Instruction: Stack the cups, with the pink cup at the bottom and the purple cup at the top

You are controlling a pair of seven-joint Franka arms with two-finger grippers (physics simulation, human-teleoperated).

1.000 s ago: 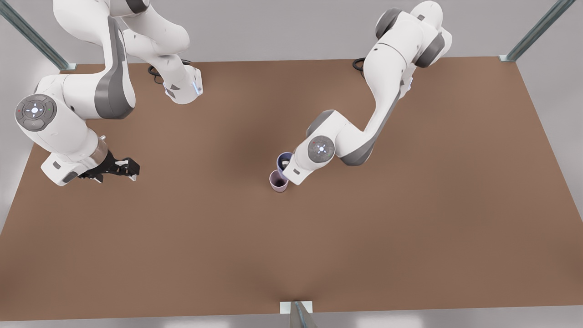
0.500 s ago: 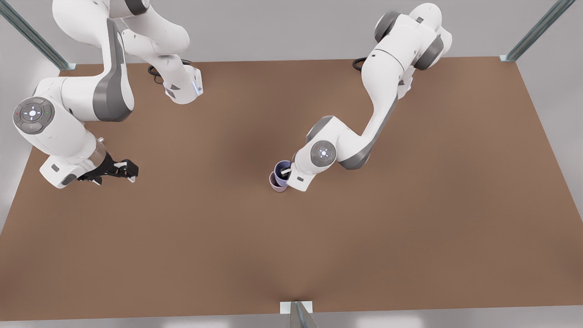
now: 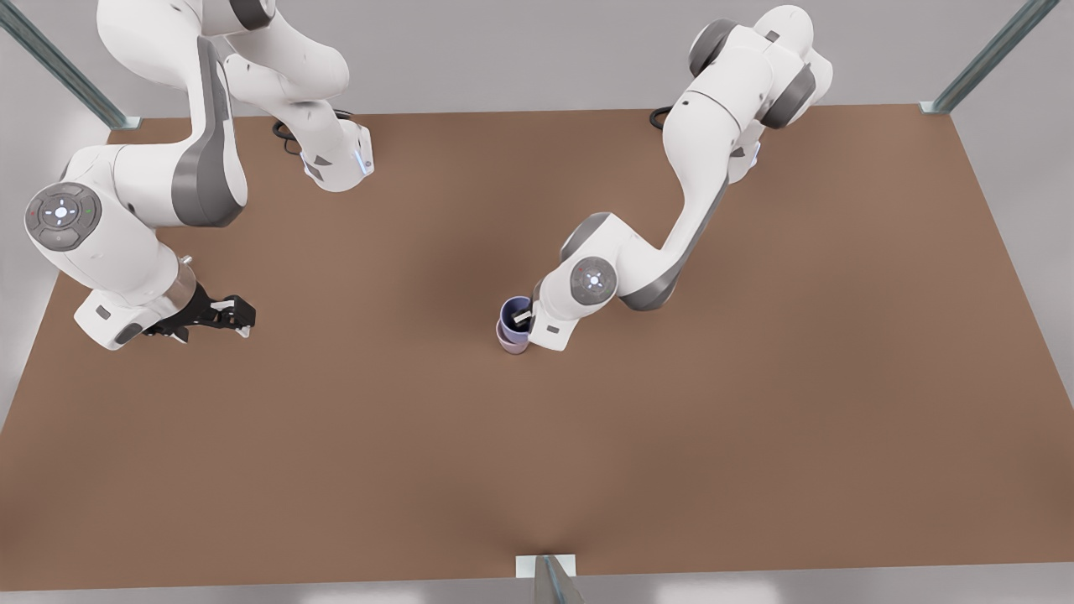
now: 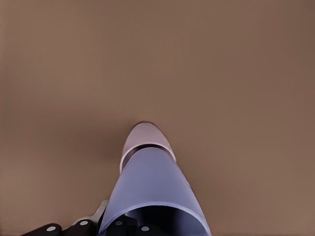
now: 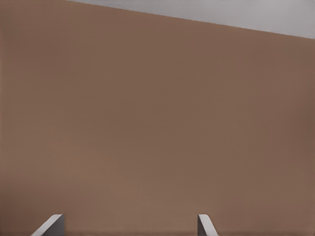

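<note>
Near the middle of the front view, a touch left of centre: pink cup [image 3: 508, 343] upright on the brown table [image 3: 587, 470], mostly covered by the purple cup [image 3: 510, 312] directly over it. Purple cup upright too, mouth open upward, dark inside. In the left wrist view, purple cup [image 4: 150, 189] close up, its narrow base meeting the mouth of the pink cup [image 4: 143, 135] beyond it; base apparently just inside the pink rim, though how deep cannot be told.

Left gripper [image 3: 523, 319] at the purple cup's rim, on the side toward the front view's right, pinching the cup wall: one pale finger [image 3: 522, 317] inside the mouth, the other outside and hidden under the white wrist. In the left wrist view, a pale finger [image 4: 102, 212] pressed against the outside of the lavender wall, dark gripper parts showing within the mouth. Arm reaching in from the upper right of the front view.

Right gripper [image 3: 239, 317] at the far left of the front view, about mid-height, well apart from both cups, pointing toward the front view's right, well above the table. Black fingers spread, holding nothing. In the right wrist view, two pale fingertips [image 5: 50, 225] set wide apart with bare table between them. Arm waiting.
</note>
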